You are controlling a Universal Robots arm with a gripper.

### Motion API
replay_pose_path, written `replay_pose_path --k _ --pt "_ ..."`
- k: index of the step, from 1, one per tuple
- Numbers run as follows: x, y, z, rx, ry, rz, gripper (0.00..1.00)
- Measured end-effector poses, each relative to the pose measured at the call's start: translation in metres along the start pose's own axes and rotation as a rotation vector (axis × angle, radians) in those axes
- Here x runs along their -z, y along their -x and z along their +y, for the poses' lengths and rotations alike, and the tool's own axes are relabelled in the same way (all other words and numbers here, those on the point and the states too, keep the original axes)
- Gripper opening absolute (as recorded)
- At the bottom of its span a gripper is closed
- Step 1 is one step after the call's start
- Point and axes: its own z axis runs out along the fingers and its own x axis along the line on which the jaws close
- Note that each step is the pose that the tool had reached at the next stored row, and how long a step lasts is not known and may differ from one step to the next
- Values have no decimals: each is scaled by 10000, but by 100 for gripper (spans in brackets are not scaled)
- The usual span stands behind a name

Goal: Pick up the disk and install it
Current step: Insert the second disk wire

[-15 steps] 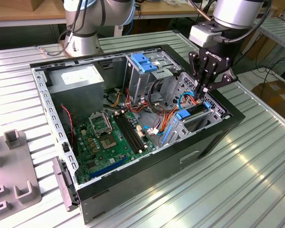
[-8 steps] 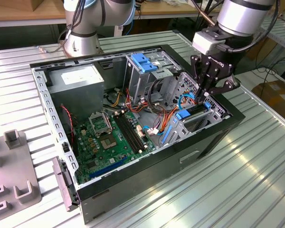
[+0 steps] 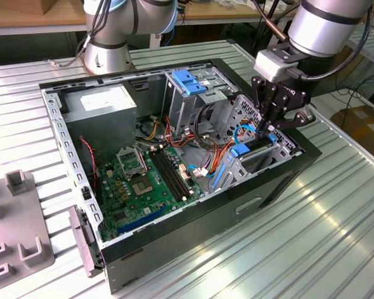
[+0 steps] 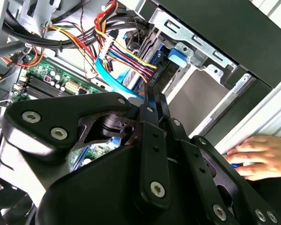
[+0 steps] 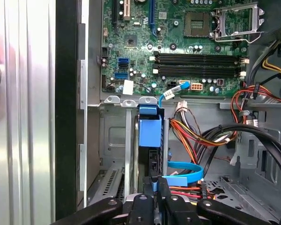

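One gripper (image 3: 266,132), jaws closed, presses on the disk (image 5: 150,132) in the bay; nearby cables (image 5: 192,136) could snag.

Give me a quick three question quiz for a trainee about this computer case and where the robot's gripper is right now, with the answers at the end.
1. True or false: the gripper is lowered into the open computer case.
2. Which sits nearest the gripper in the exterior view: A the power supply, B the blue-framed disk at the drive bay, C the empty processor socket?
3. In the second wrist view, what rests outside the case beside its dark wall?

Key
1. True.
2. B; the disk's blue carrier stands on edge just ahead of the fingers in the first wrist view.
3. A person's hand.
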Motion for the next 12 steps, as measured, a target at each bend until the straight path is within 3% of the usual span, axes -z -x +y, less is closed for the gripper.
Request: replay_pose_path --k 4,8,10,12 --pt "-16 -12 24 -13 -144 -197 16" --pt "-25 -44 56 -31 -239 -544 16" --pt "-37 -69 59 -35 -251 -624 16" --pt "-48 -82 61 -39 -251 -639 16"
